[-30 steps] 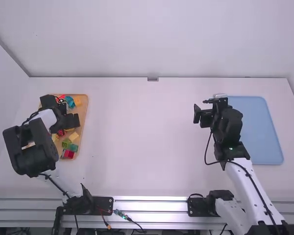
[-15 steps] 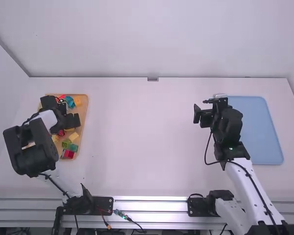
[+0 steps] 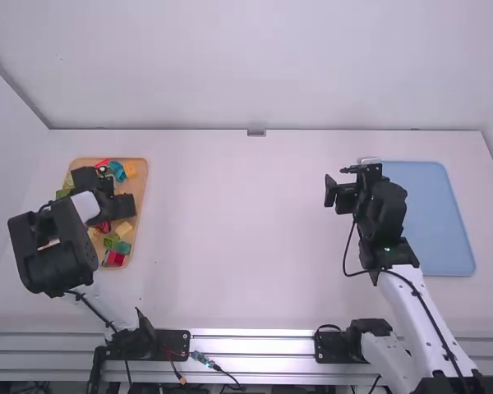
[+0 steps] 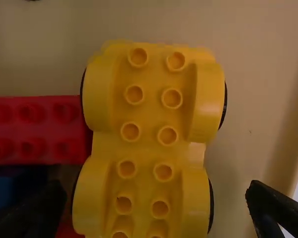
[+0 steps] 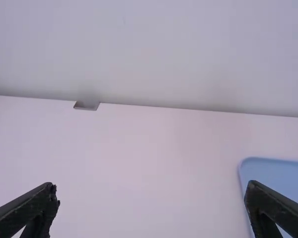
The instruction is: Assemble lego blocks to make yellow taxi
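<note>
First inspector: State the position of the main part.

Second inspector: A yellow plastic car base with studs on top and wheel arches at its corners (image 4: 149, 119) lies upright in the tan wooden tray (image 3: 142, 182), at the left of the white table (image 3: 238, 246). A red studded plastic block (image 4: 35, 130) sits against or just beside its flank.

First: Condition of the jaws?

Second: The left gripper (image 4: 156, 186) has its fingers spread wide, pinching nothing, one towards each flank of the base. The right gripper (image 5: 151, 186) is also spread and empty, near the blue flat tray (image 3: 427, 217).

First: Handling?

Second: Judged light, stiff and hard to damage. The smooth plastic may slip, and the wheels may roll if pushed. Recommend a level grip across the flanks, close to mid-length, both pads flat on the body. Risk noted: a finger could catch the red block.

First: Progress?

Second: Judged early. Picking out the base appears to be the step in hand; no taxi body is mounted on it.
</note>
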Robot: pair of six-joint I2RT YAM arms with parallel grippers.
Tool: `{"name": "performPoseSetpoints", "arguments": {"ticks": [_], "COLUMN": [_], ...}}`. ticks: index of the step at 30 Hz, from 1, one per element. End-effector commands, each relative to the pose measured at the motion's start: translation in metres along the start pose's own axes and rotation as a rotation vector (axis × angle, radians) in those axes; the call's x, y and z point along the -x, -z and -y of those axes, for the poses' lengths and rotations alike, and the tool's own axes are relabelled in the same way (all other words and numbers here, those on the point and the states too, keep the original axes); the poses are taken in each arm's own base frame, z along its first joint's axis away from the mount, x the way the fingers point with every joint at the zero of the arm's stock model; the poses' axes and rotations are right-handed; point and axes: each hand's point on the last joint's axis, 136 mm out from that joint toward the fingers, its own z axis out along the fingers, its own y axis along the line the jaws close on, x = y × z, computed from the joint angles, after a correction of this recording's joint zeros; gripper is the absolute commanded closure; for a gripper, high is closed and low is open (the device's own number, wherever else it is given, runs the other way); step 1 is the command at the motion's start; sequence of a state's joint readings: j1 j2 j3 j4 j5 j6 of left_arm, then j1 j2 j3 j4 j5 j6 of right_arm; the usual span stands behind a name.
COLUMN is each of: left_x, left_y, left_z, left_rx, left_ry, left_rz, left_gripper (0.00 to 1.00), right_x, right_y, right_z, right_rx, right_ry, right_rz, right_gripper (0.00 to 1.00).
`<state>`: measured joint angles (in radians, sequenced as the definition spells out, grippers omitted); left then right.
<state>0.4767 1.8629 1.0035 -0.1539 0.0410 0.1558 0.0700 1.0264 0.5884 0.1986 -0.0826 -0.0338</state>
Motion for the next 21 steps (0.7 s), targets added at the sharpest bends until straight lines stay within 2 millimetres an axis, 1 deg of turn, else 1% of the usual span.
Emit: {"name": "performPoseSetpoints", "arguments": {"ticks": [1, 3, 6, 11, 12, 14, 17, 21], "left_x": [-0.009, -0.007, -0.004, 0.003, 0.004, 0.005, 0.004, 0.003], "left_y": [-0.003, -0.003, -0.002, 0.001, 0.001, 0.0, -0.007, -0.008], "left_z": [0.001, -0.001, 0.001, -0.002, -0.001, -0.001, -0.001, -0.001], "left_rx": [0.0, 0.004, 0.003, 0.007, 0.005, 0.005, 0.006, 0.005], "left_ry": [-0.032, -0.017, -0.023, -0.023, -0.027, -0.046, -0.056, -0.052], "left_rz": [-0.017, -0.005, -0.007, 0.009, 0.01, 0.013, 0.011, 0.008], "left_gripper": [0.07, 0.09, 0.09, 0.09, 0.07, 0.08, 0.07, 0.08], "right_x": [0.011, 0.01, 0.011, 0.01, 0.01, 0.01, 0.01, 0.01], "right_y": [0.001, 0.001, 0.001, 0.001, 0.001, 0.001, 0.001, 0.001], "right_z": [-0.001, 0.0, 0.0, 0.0, 0.0, -0.001, 0.0, -0.001], "right_rx": [0.001, -0.001, -0.001, -0.001, -0.002, 0.002, -0.001, 0.002], "right_ry": [0.0, -0.001, -0.001, -0.001, -0.001, -0.001, -0.001, -0.001], "right_rz": [0.021, 0.021, 0.022, 0.02, 0.019, 0.018, 0.018, 0.018], "right_gripper": [0.01, 0.01, 0.01, 0.01, 0.01, 0.01, 0.01, 0.01]}}
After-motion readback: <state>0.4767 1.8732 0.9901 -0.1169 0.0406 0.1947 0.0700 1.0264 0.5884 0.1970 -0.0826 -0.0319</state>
